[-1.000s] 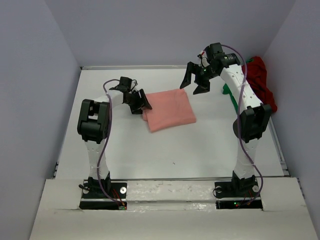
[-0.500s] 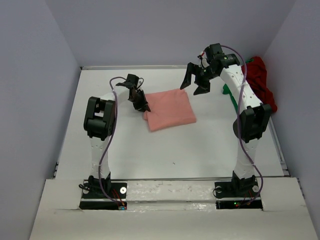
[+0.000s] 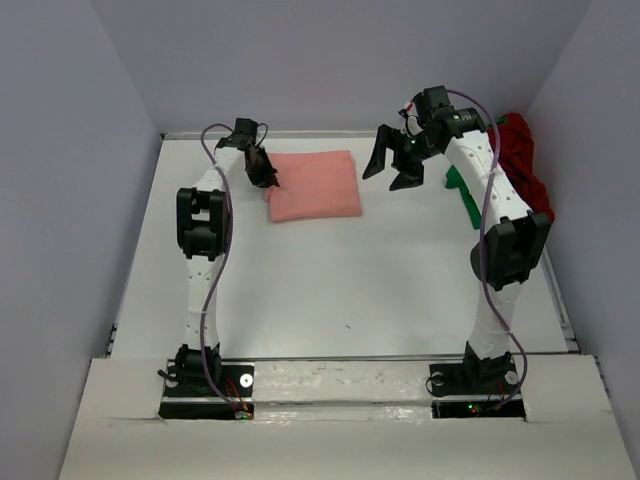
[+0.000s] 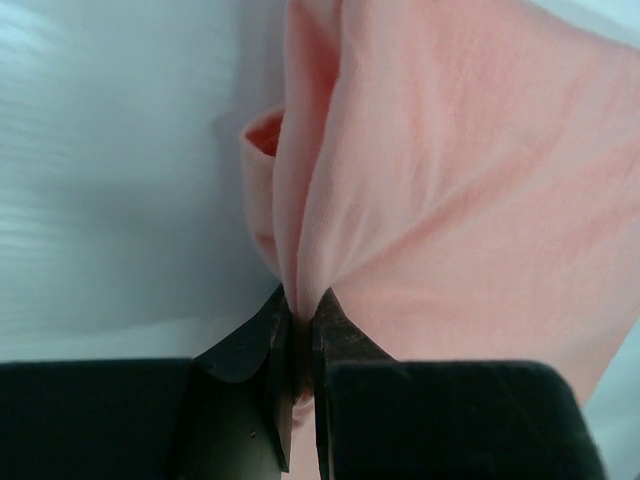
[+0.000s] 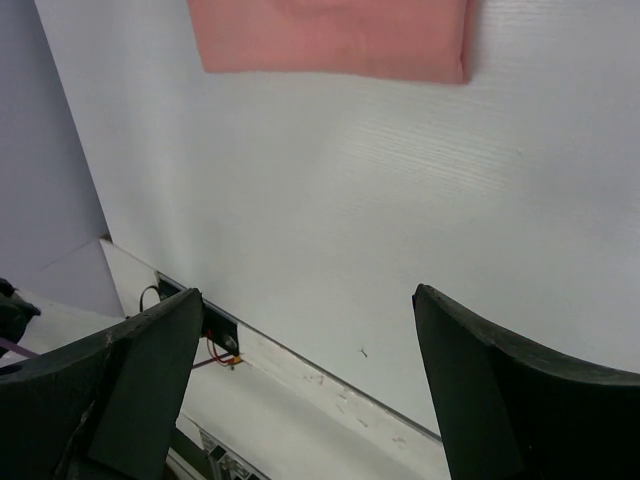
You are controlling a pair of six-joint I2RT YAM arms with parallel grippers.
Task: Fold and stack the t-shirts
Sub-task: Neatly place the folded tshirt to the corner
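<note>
I see the folded t-shirt (image 3: pixel 313 186) at the back of the table (image 3: pixel 350 280), with the left gripper (image 3: pixel 267 178) on its left edge. The right gripper (image 3: pixel 390 172) hangs right of it, and the other t-shirts (image 3: pixel 518 150) lie beyond.

Salmon-pink t-shirt (image 3: pixel 314 186): soft matt cloth, fine knit, smooth face, gentle folds at pinched edge. Dark red t-shirt (image 3: pixel 520 150), green t-shirt (image 3: pixel 462 190): matt cloth, crumpled. Counter (image 3: pixel 330 290): white, smooth, faint wood-like grain, dull sheen. Left hand (image 3: pixel 268 178), right hand (image 3: pixel 386 178): black plastic fingers, matt. Arm links (image 3: pixel 487 175): white plastic shells, black joints, slight gloss. Walls (image 3: pixel 320 60): plain, matt, pale grey.
</note>
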